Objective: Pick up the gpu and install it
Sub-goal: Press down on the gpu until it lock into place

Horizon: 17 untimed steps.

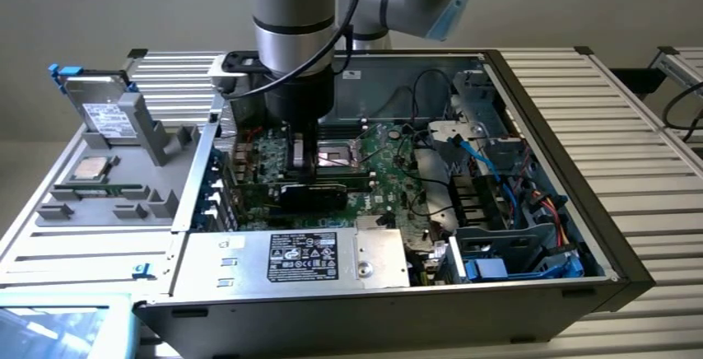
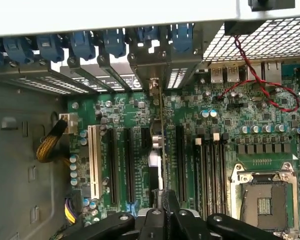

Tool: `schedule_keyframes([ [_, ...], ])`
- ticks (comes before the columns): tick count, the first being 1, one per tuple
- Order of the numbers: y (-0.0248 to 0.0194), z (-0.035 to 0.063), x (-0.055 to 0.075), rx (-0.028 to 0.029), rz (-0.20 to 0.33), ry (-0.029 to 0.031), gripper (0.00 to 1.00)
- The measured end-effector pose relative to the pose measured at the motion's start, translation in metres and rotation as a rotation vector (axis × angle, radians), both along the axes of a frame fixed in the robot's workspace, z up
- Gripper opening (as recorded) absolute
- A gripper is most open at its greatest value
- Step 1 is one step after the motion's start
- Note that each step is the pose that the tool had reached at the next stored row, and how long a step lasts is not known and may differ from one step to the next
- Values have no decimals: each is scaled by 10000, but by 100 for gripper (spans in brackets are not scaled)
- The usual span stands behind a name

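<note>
With the black gripper [image 2: 162,220] clamped shut on the thin green-boarded gpu card [image 2: 161,135], that card stands edge-on over the green motherboard's [image 2: 215,125] black slots, seemingly not fully seated.

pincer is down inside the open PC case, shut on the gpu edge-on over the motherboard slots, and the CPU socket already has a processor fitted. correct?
Not quite: the CPU socket is empty, bare contacts showing in the wrist view. The rest holds: the pincer is down inside the open case, shut on the gpu, edge-on over the motherboard slots.
</note>
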<state>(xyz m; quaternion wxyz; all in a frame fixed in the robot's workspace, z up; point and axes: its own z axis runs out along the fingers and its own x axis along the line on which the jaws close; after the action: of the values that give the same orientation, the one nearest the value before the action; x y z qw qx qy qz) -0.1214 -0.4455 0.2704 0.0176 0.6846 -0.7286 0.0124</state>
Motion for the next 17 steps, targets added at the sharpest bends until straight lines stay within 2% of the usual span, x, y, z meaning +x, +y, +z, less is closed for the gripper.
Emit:
schedule_keyframes([
  [6, -1, -84, 1, -16, 2, 28, 12],
  [7, 1, -76, 3, -10, 0, 53, 12],
  [8, 3, -56, 1, 16, -4, 74, 12],
  [9, 3, -26, 0, 19, -10, 92, 12],
  [13, 0, 124, 0, 1, -8, 186, 12],
  [15, 0, 209, 0, 1, -8, 201, 12],
  [17, 1, 235, 1, 0, -8, 202, 12],
])
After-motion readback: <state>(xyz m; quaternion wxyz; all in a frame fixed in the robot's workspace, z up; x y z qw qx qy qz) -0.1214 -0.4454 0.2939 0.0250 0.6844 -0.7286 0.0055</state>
